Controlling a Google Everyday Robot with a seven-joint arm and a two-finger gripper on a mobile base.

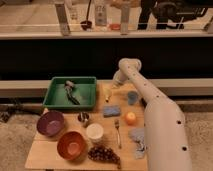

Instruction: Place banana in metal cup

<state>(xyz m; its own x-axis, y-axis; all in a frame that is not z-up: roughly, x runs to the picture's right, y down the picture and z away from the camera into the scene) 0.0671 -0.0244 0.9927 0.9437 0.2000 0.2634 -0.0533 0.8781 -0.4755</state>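
The banana is small and pale yellow and lies on the wooden table just right of the green tray. My gripper hangs at the end of the white arm, directly above and behind the banana's far end; I cannot tell whether it touches the fruit. The metal cup is a small shiny steel cup standing upright toward the table's front left, between the purple bowl and the white cup, and well apart from the gripper.
A green tray holding a dark tool sits at the back left. A purple bowl, orange bowl, white cup, grapes, blue sponge, blue cup, orange fruit, fork and grey cloth crowd the table.
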